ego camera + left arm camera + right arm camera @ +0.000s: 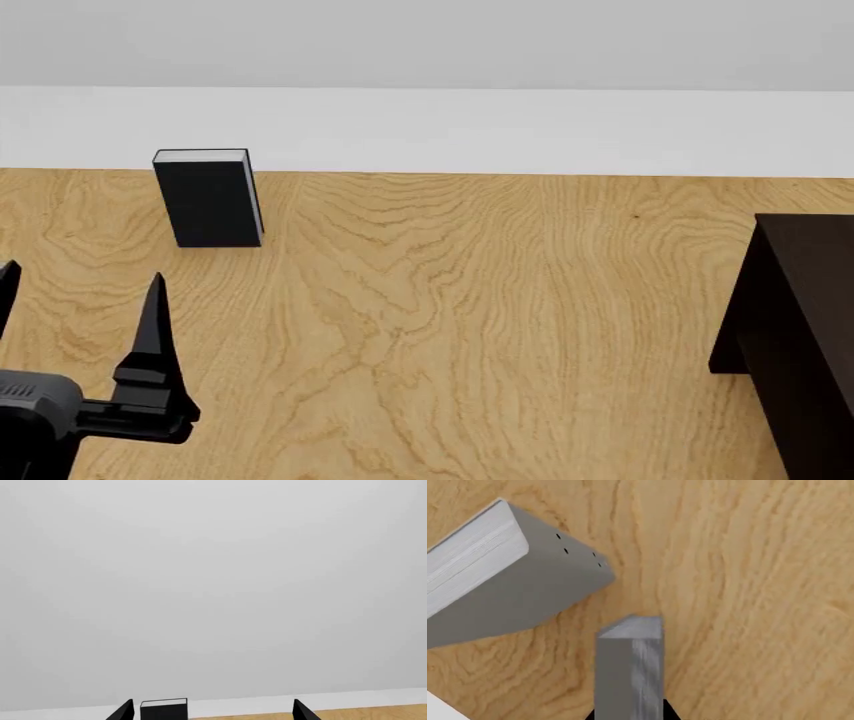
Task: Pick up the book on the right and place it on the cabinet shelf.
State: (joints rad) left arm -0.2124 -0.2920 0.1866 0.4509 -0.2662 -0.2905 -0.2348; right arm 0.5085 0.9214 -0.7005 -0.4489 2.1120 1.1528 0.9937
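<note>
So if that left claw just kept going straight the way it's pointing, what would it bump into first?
Probably the black book. In the left wrist view it stands between the left gripper fingertips, slightly off centre, with the pale wall behind it. Depth is unclear, so it might just clip it.

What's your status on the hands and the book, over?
Left hand open, empty. Right hand straddles a dotless grey book, grip unclear. The book, dotted edge showing, sits beside it on the wood, untouched.
</note>
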